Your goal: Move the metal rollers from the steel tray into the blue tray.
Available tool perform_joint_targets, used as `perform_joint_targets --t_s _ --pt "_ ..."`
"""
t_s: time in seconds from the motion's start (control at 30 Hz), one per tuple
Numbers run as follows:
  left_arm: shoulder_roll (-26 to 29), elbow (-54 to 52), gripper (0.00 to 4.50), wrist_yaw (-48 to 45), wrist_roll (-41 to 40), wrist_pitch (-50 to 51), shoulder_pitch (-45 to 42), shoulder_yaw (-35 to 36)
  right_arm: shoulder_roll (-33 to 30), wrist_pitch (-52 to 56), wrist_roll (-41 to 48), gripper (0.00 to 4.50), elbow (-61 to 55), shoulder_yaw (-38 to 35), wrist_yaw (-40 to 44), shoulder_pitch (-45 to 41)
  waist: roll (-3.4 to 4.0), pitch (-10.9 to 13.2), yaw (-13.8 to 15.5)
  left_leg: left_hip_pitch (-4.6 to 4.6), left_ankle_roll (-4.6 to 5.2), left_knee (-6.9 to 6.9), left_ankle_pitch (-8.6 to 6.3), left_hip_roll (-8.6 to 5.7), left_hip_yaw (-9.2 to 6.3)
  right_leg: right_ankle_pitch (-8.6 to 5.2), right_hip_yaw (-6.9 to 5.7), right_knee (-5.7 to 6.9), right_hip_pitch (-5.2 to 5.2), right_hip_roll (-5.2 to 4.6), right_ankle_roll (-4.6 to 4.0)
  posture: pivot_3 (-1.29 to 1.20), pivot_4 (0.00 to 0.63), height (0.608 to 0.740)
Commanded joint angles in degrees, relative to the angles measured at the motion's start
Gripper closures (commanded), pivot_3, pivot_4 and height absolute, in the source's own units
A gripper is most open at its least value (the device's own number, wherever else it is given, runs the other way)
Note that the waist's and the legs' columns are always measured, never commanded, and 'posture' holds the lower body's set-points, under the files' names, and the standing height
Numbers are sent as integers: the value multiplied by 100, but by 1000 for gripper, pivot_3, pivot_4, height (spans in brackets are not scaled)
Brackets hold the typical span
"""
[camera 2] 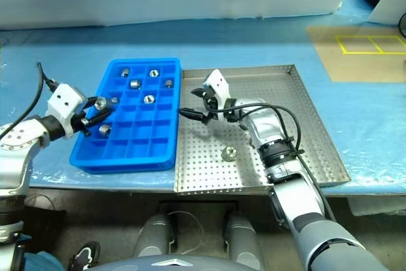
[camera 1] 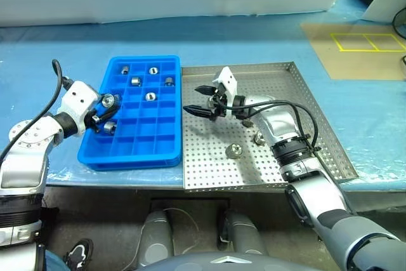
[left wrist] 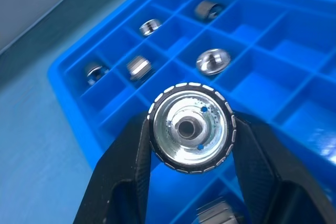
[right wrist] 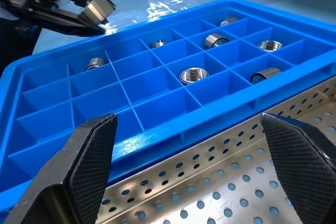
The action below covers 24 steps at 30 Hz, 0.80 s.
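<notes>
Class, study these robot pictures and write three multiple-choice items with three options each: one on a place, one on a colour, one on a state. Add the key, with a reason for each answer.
1. The metal roller in the left hand is
A. lying on the steel tray's floor
B. above the blue tray
C. on the table beyond both trays

2. The tray divided into compartments is
A. silver
B. yellow
C. blue

3. The right hand, over the steel tray, is
A. open and empty
B. shut on a roller
C. shut on the tray's rim

Key:
1 B: the left wrist view shows the gripped roller with blue compartments right behind it.
2 C: the gridded tray is bright blue, while the perforated one is silver.
3 A: the right wrist view shows its two fingers wide apart with nothing between them.
</notes>
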Motion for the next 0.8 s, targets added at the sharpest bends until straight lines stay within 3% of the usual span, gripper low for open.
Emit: perform_joint_targets --t_s 0.03,0.27,0.47,0.63,0.67,0.8 --pt "-174 363 2640 437 104 -236 -421 -125 25 -120 6 0 -66 -25 101 -175 -1 0 12 0 -3 -1 2 -2 0 0 -1 2 0 1 0 -46 150 740" --pt "-376 1182 2640 465 249 -413 -956 -708 -92 -17 -21 0 -290 -74 111 -60 -6 -3 -9 -8 -3 -2 3 -4 -1 1 -1 0 -9 3 0 -84 150 740" --pt "-147 821 2640 -94 140 -230 -585 -982 -231 154 23 0 -602 -144 36 147 -9 -5 -38 -16 -5 -11 4 -1 2 1 1 0 -28 8 -1 -132 150 740" --pt "-82 1150 2640 -95 118 -192 -593 -952 -244 241 38 0 -770 -155 -88 276 -9 -5 -37 -7 -10 -14 7 -1 5 1 4 3 -23 8 -1 -149 150 740" --pt "-69 1208 2079 -103 127 -214 -621 -966 -246 243 28 0 -784 -151 -107 292 -9 -5 -38 0 -10 -13 7 -2 5 1 5 3 -17 8 -1 -152 150 740" --pt "-81 1349 910 20 144 -182 -878 -955 -273 262 28 0 -811 -168 -157 314 -8 -5 -39 19 -12 -15 8 -2 5 1 7 3 1 8 -1 -157 150 740"
